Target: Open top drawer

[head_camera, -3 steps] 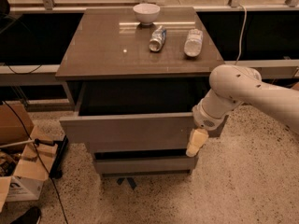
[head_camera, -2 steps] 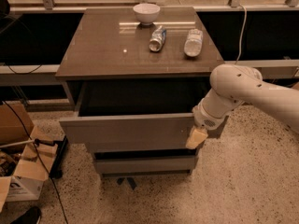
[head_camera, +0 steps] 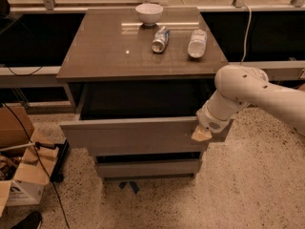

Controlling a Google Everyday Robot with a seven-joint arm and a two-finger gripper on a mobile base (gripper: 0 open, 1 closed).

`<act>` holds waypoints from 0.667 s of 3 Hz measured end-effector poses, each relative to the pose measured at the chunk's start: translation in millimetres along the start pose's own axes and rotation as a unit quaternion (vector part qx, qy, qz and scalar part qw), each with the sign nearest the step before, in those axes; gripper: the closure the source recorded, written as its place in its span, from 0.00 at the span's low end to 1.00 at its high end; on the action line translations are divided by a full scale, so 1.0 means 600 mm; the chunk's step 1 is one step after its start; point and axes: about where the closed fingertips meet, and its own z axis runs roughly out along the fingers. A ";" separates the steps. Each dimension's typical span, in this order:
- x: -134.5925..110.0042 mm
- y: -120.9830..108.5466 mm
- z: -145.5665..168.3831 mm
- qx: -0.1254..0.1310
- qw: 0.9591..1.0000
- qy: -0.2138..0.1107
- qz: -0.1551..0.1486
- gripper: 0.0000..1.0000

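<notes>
- Cabinet (head_camera: 109, 56): a grey unit with a glossy brown top, standing on a speckled floor (head_camera: 257, 190) in front of a dark window wall. It holds the task's drawer at its uppermost level.
- Robot arm (head_camera: 248, 92): a white, rounded limb that enters from the right edge and bends down toward the cabinet's front right corner.
- Top drawer (head_camera: 133, 135): it stands pulled well out from the cabinet body. Its flat grey front sits clear of the cabinet top's edge, and a dark open cavity shows between the two. The inside looks empty, though its depths are in shadow. Judged from this position, the opening is largely done. What may remain is a short further pull, if full extension is wanted, and then drawing the arm away.
- Middle drawer front (head_camera: 147, 167): seen beneath the open drawer, set back and apparently closed. The floor below the cabinet is visible.
- Cardboard box (head_camera: 21, 175): on the floor to the left, well apart from the cabinet.
- Gripper (head_camera: 201, 134): its tan tip is at the right end of the top drawer's front, touching or just beside the upper edge. Whether it clasps that edge or merely rests against it cannot be told.
- Bottle (head_camera: 197, 43), can (head_camera: 161, 39) and bowl (head_camera: 149, 13): these are on the cabinet top toward the rear. The bottle and can lie on their sides and the bowl is upright. None of them is near the arm.
</notes>
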 end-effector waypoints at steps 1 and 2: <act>0.002 0.002 -0.001 0.000 1.000 0.001 0.003 1.00; 0.002 0.002 -0.001 0.000 1.000 0.001 0.003 1.00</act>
